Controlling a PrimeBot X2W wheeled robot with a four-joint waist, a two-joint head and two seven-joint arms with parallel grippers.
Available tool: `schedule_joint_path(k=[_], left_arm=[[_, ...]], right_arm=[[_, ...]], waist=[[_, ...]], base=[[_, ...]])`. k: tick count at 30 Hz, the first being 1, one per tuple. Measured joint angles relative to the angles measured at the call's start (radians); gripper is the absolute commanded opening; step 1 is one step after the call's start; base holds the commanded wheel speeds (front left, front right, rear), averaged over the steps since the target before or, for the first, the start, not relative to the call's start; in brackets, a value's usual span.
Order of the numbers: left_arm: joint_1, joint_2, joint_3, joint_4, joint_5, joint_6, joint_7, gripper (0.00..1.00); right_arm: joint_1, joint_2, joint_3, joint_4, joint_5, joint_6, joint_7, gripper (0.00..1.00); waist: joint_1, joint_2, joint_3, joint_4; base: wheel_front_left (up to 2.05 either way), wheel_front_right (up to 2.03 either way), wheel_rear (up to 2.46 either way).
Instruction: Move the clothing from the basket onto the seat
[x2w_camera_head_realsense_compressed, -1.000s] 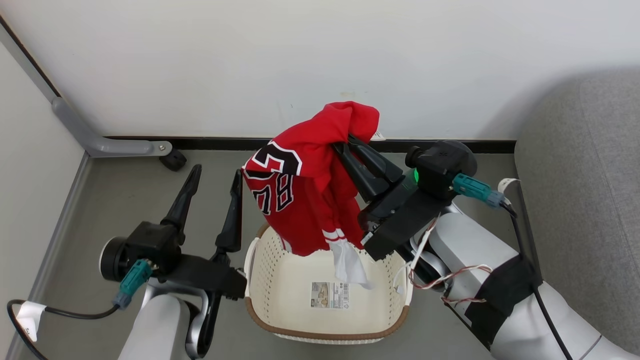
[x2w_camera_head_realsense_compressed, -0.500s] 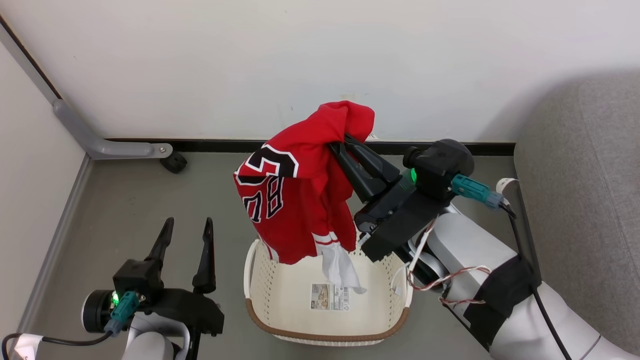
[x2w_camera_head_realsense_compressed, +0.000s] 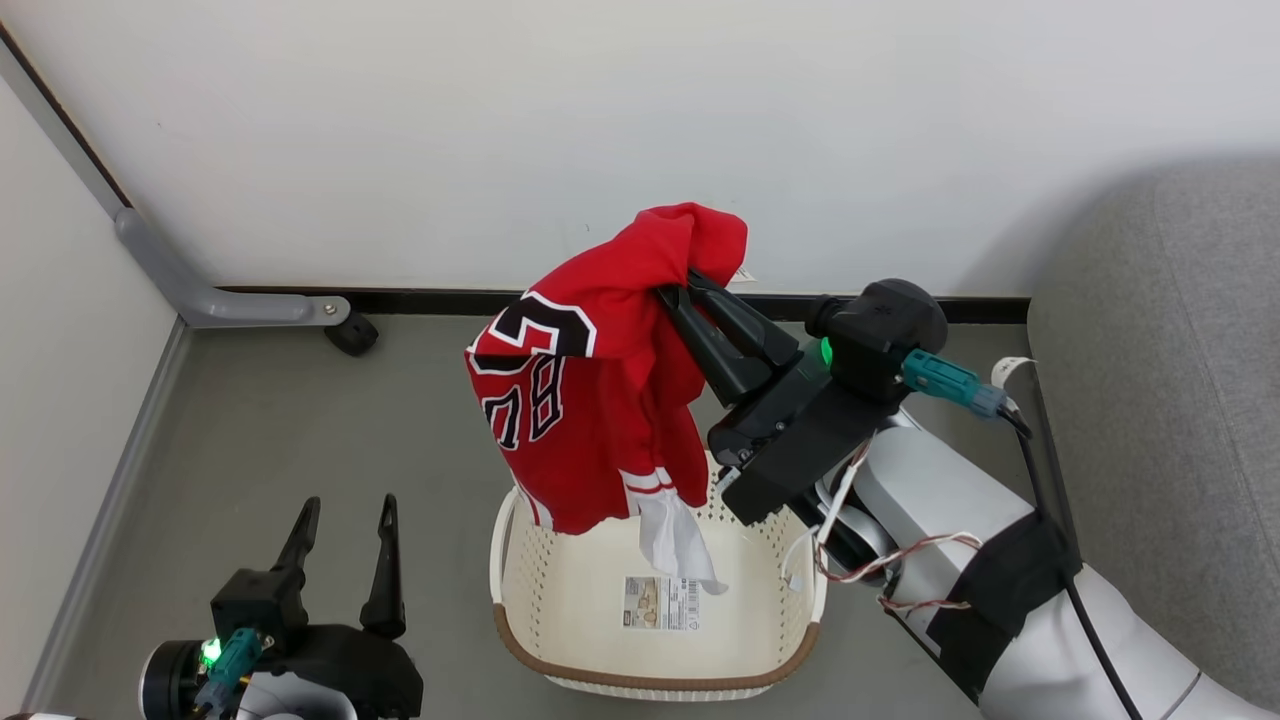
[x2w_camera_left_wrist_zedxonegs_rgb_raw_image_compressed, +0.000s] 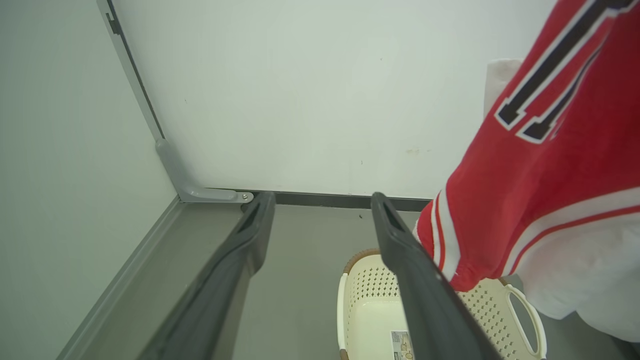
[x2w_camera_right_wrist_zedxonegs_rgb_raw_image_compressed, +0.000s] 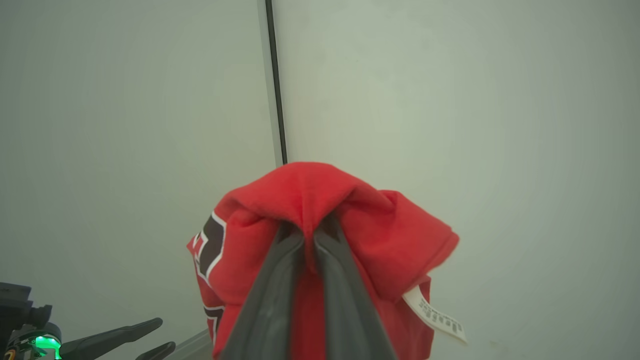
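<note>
The right pincer (x2w_camera_head_realsense_compressed: 690, 283) pinches the clothing (x2w_camera_head_realsense_compressed: 590, 400), draped over its tips above the basket (x2w_camera_head_realsense_compressed: 655, 668).

Below the white wall (x2w_camera_head_realsense_compressed: 480, 120) ran a black baseboard (x2w_camera_head_realsense_compressed: 440, 299); at the wall's left corner sat a grey metal bracket (x2w_camera_head_realsense_compressed: 215, 302) and a black caster (x2w_camera_head_realsense_compressed: 352, 335).

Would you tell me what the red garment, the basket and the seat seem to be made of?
The red garment looks like soft matte fabric: it folds and droops limply. The basket looks like smooth cream plastic, with moulded perforated walls; its brown rim is of unclear material. The seat looks like grey woven upholstery, matte.
</note>
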Motion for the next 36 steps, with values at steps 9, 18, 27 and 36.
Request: schedule_joint_path(k=[9, 18, 27, 36], left_arm=[[0.051, 0.001, 0.03, -0.002, 0.009, 0.009, 0.0, 1.0], [0.088, 0.005, 0.04, -0.024, 0.018, -0.002, 0.0, 1.0], [0.104, 0.004, 0.056, -0.044, 0.026, -0.01, 0.0, 1.0], [0.124, -0.01, 0.06, -0.054, 0.033, -0.011, 0.0, 1.0]], right_arm=[[0.018, 0.0, 0.0, -0.005, 0.0, 0.0, 0.0, 0.0], [0.021, 0.0, -0.001, -0.006, 0.001, 0.0, 0.0, 0.0], [0.024, 0.001, -0.002, -0.01, 0.005, 0.0, 0.0, 0.0], [0.03, 0.001, -0.003, -0.016, 0.006, 0.0, 0.0, 0.0]], waist=[[0.0, 0.0, -0.012, 0.001], [0.0, 0.0, -0.022, -0.002], [0.0, 0.0, -0.03, -0.006], [0.0, 0.0, -0.032, -0.009]], base=[[0.0, 0.0, 0.0], [0.0, 0.0, 0.0], [0.0, 0.0, 0.0], [0.0, 0.0, 0.0]])
